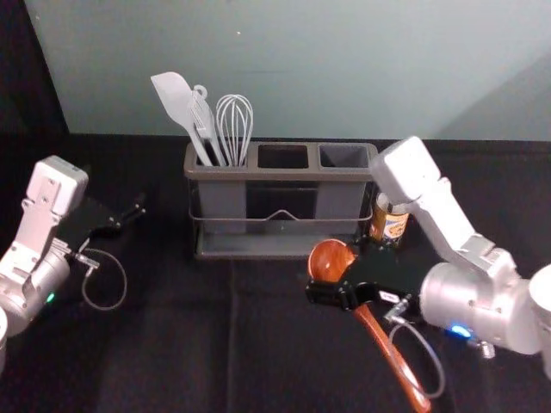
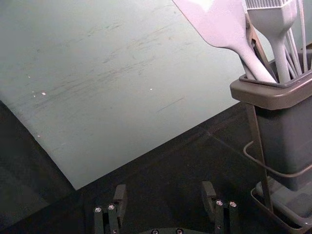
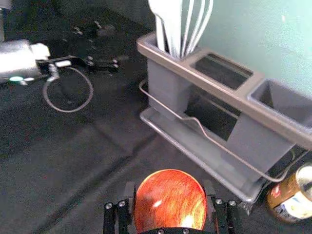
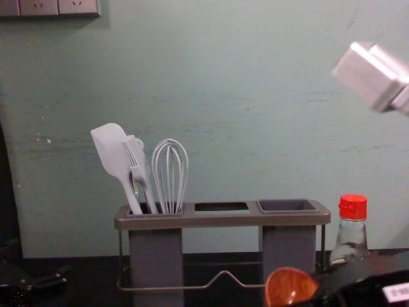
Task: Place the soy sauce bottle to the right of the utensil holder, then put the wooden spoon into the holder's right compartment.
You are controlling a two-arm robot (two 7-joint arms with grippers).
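Roughly half the job looks done: the soy sauce bottle (image 4: pixel 349 240) stands just to the right of the utensil holder (image 1: pixel 280 173), so its placing can be counted as finished. What remains is the wooden spoon (image 1: pixel 330 260), which is in front of the holder, near its right end, and not yet in a compartment. The right gripper (image 3: pixel 169 192) is there too, its fingers seemingly clamped on the sides of the spoon's bowl, though the dark fingers make the contact hard to judge. The handle (image 1: pixel 392 357) slants away from the holder, so the spoon will probably need turning handle-down and lifting over the rim before it goes into the right compartment (image 4: pixel 287 206), which is free. At the holder's left end, a spatula (image 4: pixel 110 150), a brush (image 4: pixel 137 160) and a whisk (image 4: pixel 170 173) fill the left compartment, out of the way. The nearer hazards are the bottle beside the right end, which the arm could knock, and the wire rail (image 4: pixel 211 281) across the holder's front, where the handle might catch. The left gripper (image 2: pixel 164 187) is parked left of the holder, fingers apart.
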